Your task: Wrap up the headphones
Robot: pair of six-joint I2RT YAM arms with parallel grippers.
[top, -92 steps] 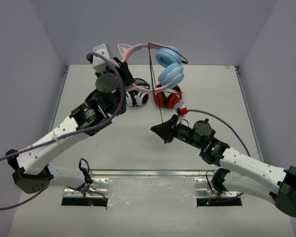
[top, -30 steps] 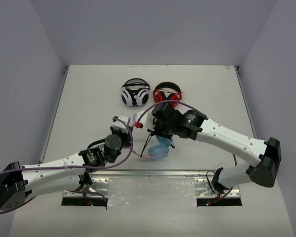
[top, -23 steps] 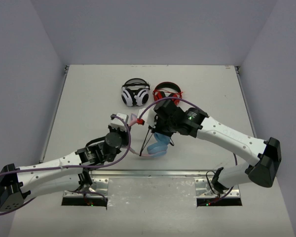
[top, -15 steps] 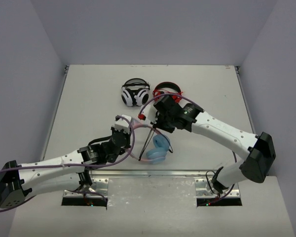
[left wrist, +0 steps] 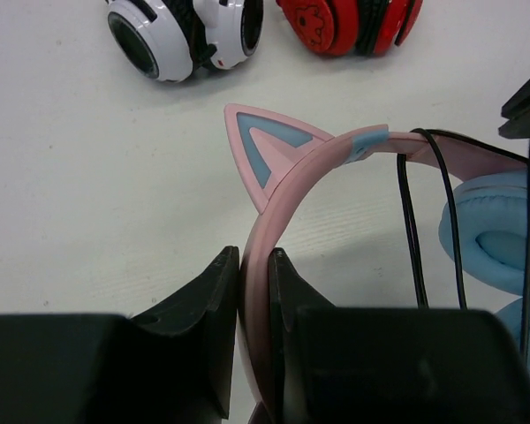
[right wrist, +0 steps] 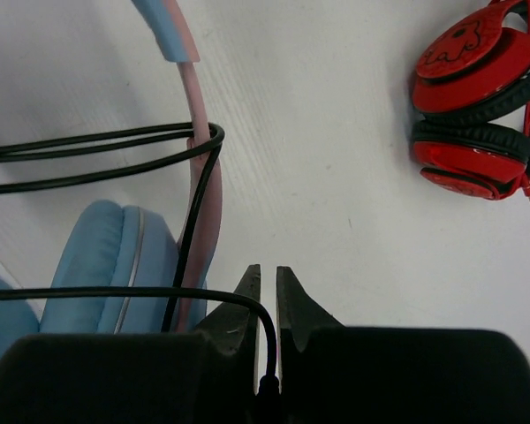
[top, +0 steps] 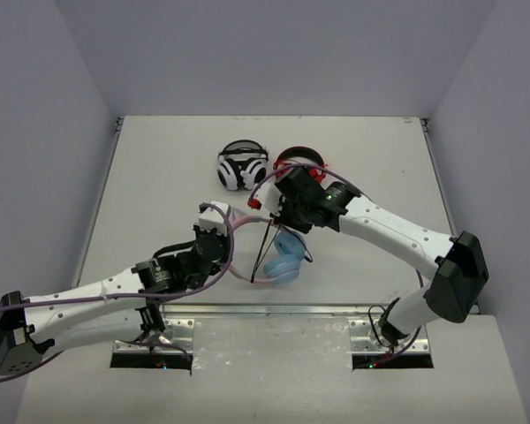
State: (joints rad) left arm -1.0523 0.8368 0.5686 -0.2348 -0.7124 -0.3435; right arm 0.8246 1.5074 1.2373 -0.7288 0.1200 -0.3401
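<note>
The headphones [top: 283, 262] sit low at the table's front centre, with light blue ear cups [left wrist: 495, 238] and a pink headband [left wrist: 287, 190] bearing a cat ear [left wrist: 263, 148]. My left gripper [top: 221, 231] is shut on the headband, which shows pinched between the fingers in the left wrist view [left wrist: 254, 269]. My right gripper [top: 280, 221] is just above the ear cups, shut on the black cable [right wrist: 269, 331] near its plug. The cable loops twice around the headband [right wrist: 199, 177], and the strands run across to its other side.
White-and-black headphones [top: 242, 168] and red-and-black headphones [top: 302, 164] lie at the back centre, just behind my right gripper. They also show in the left wrist view [left wrist: 181, 35] [left wrist: 353, 22]. Grey walls close in the table on three sides.
The headphones, held high at the back three seconds ago, are now low at the front centre. In the last second the right gripper moved slightly back with the cable.
</note>
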